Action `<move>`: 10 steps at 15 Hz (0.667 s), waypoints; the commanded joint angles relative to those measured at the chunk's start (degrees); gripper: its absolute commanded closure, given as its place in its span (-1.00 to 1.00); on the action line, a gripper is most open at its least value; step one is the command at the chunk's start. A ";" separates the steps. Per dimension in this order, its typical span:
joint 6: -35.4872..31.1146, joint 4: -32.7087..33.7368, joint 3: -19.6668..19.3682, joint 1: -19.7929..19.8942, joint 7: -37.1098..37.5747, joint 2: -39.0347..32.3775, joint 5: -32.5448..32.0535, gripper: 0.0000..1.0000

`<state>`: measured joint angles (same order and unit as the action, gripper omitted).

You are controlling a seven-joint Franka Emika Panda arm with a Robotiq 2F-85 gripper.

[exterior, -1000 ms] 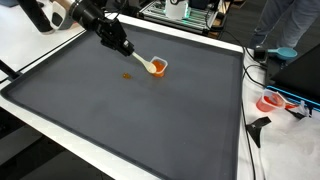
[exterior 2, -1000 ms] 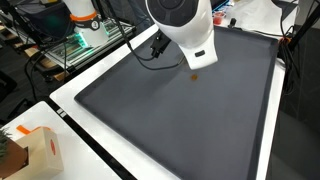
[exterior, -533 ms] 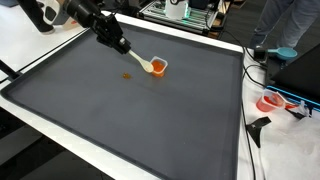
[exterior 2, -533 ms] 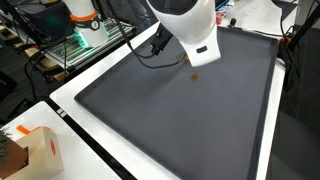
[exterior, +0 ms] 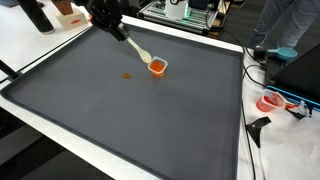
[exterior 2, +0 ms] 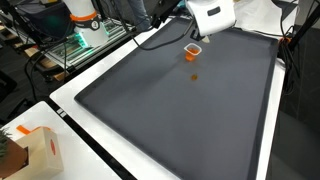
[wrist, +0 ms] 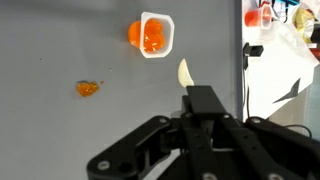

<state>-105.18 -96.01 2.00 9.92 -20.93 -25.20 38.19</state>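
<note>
Box (exterior 2: 30,150): cardboard, on the bench (exterior 2: 90,128) corner.
Person (exterior: 290,25): stands beyond the bench's far edge.

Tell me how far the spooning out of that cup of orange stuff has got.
Done: one orange dab lies on the grey mat. In hand: the gripper holds a white spoon, its tip beside the cup, not in it. Left: the cup holds more orange stuff.

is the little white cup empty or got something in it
Not empty: the white cup holds orange stuff, plain in the wrist view.
</note>
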 commanded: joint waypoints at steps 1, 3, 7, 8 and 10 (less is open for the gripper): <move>0.53 -0.88 -1.26 -3.16 6.94 4.16 -6.71 0.94; 0.56 -0.60 -1.12 -4.55 10.73 5.73 -10.74 0.94; 0.18 -0.49 -0.91 -7.75 17.77 8.45 -18.93 0.94; 0.31 -0.44 -0.84 -8.40 19.10 8.95 -20.63 0.94; -0.34 -0.74 -0.73 -9.81 22.14 10.20 -23.99 0.94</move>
<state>-105.19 -95.85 1.86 2.30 -3.19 -17.13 18.98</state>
